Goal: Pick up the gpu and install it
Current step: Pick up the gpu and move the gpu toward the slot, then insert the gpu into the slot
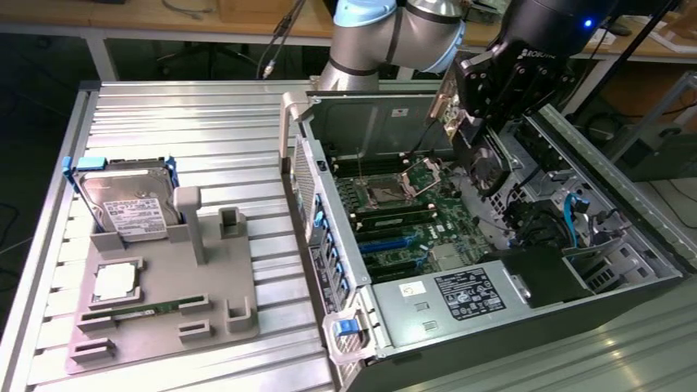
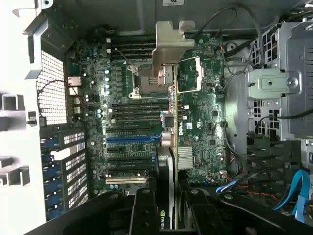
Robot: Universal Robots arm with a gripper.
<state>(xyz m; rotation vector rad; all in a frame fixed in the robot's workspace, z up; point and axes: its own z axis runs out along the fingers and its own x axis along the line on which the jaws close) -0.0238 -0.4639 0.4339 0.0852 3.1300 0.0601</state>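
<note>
My gripper hangs over the open computer case, shut on the gpu. The card is thin and brownish and stands on edge between the jaws. In the wrist view the gpu runs edge-on away from my gripper, its silvery end bracket at the far end. It hovers above the motherboard, over the area between the CPU socket and the expansion slots. I cannot tell whether it touches a slot.
Beside the case, a grey holder carries a hard drive, a processor and a green memory stick. Inside the case are a drive cage, blue cables and a power supply.
</note>
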